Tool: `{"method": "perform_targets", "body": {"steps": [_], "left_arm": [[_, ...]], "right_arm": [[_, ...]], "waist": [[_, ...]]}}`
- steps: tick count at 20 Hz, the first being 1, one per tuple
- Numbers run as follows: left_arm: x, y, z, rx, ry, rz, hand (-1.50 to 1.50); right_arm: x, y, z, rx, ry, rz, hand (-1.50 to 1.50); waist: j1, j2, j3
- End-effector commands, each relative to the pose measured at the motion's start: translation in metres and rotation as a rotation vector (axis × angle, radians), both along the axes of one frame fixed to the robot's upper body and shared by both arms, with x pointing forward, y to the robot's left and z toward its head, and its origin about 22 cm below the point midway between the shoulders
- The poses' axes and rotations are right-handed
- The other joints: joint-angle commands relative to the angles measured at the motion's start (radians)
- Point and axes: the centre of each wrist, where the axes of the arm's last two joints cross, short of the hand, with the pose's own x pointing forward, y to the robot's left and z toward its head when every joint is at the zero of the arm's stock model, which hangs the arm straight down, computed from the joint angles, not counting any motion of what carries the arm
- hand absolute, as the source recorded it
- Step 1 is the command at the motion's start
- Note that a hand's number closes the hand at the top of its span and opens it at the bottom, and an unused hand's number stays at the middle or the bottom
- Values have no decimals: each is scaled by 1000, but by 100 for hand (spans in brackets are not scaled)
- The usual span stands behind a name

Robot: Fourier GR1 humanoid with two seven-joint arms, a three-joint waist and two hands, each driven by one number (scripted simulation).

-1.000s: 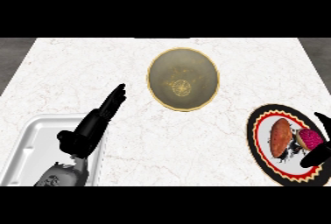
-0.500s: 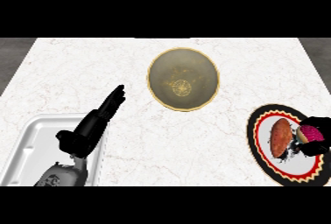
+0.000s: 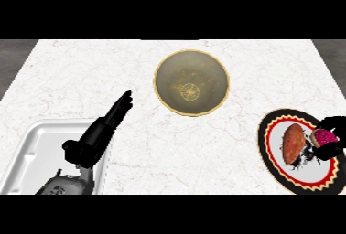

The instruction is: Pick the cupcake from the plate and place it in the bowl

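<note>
The cupcake [image 3: 325,136], pink on top, sits at the right side of a round plate [image 3: 268,151] with a black, red and white rim, near the counter's right edge. My right hand [image 3: 332,147] comes in from the right edge, its fingers and thumb curled round the cupcake and hiding part of it. An oval brown food item [image 3: 294,143] lies on the plate just left of the cupcake. The bowl [image 3: 192,82], gold-rimmed and empty, stands at the counter's centre back. My left hand [image 3: 103,130] rests open at lower left, fingers straight and pointing toward the bowl.
A white tray [image 3: 37,144] lies at the lower left corner, partly under my left forearm. White marble counter stretches between the plate and the bowl. The plate reaches close to the counter's right edge.
My right hand's fingers have drawn in slightly round the cupcake, which has shifted a little. The left hand, bowl and plate have stayed put.
</note>
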Motion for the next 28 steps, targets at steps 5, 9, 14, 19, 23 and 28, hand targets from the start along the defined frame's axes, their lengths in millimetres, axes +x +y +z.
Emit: {"method": "perform_targets", "body": {"steps": [5, 9, 14, 19, 23, 28], "left_arm": [[6, -16, 8, 1, -19, -86, 0], [10, -25, 11, 8, -13, -126, 0], [18, -28, 21, -4, -33, -108, 0], [14, -24, 12, -1, -9, -107, 0], [15, -30, 16, 6, -6, -102, 0], [10, -19, 7, 2, -14, -57, 0]], "right_arm": [[42, 200, 5, 21, -92, 431, 150], [44, 314, 44, -52, -181, 593, 150], [34, 380, 86, -162, -373, 523, 150], [17, 414, 136, -49, -649, 449, 150], [25, 425, 154, 81, -781, 355, 150], [45, 432, 149, 54, -760, 290, 150]], "waist": [[105, 6, -4], [157, 7, -7], [120, 3, -2], [101, -1, -1], [98, 7, -1], [68, 7, -2]]}}
